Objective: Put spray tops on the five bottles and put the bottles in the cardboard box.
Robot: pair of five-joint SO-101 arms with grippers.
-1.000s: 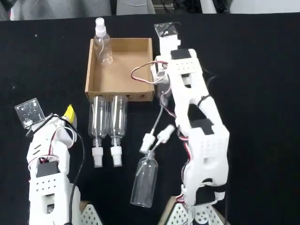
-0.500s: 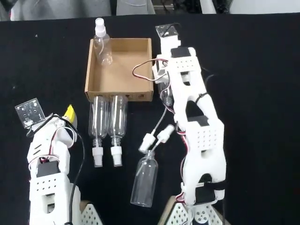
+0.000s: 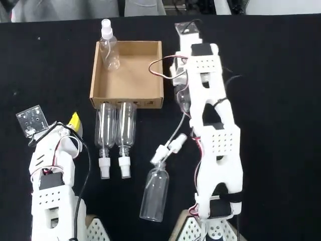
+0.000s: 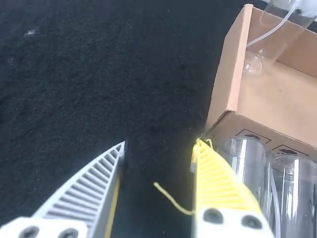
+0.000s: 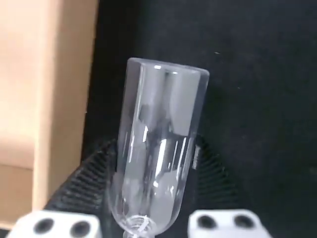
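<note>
Your left jaws stand wide over the black counter (image 4: 89, 69), the cardboard box (image 4: 232, 79) corner just off the yellow one. Your right jaws clamp a bottle (image 5: 158, 134), box wall close alongside; that arm (image 3: 215, 145) lies stretched far forward.

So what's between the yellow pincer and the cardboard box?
Nothing, just bare black table. The high view shows that gap, with the left pincer short of the cardboard box.

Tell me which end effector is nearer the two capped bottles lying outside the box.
Left. The left end effector, open, sits beside the two capped bottles; the right end effector grips another bottle farther off, by the cardboard box's right wall.
</note>
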